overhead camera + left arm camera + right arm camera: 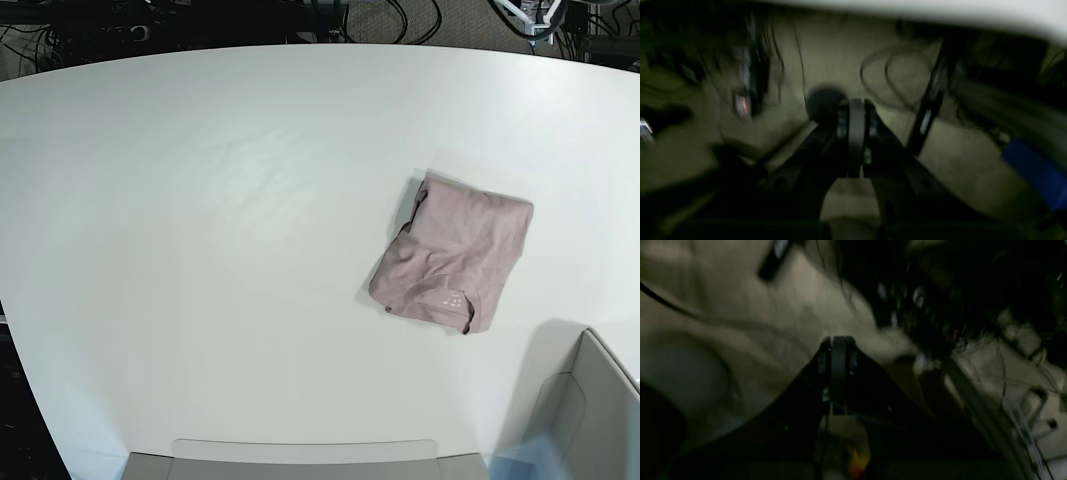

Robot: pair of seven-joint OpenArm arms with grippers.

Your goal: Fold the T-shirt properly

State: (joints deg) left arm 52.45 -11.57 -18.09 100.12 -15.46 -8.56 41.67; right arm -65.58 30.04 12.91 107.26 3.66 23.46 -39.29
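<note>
The dusty pink-mauve, short-sleeved T-shirt of soft wrinkled cloth (452, 265) lay folded into a compact, slightly skewed packet on the broad white table (200, 250), with a small faint print showing near the packet's lower edge. One edge, on the side away from the grey box, looked bunched and lifted rather than flat, and a dark fold line curled at the lower corner.

By the look of it the folding was essentially done, so the risks were small ones. The loose, raised flap could spring open by itself, since soft cloth holds a crease poorly. An arm returning to tidy it might drag the whole packet across the smooth tabletop instead of pinching one layer, undoing the stack.

Neither arm appeared over the table. The black left gripper (856, 133), seen only in its own dark, blurred wrist view, had its jaws pressed together with nothing between them; it seemed to hang below the table edge, over floor and cables. The black right gripper (838, 373) stood likewise, jaws closed on nothing.

Below and to the right of the T-shirt sat a pale grey open-topped box (590, 400); the part visible held nothing that could be made out, though a bluish blur lay at its near corner.
</note>
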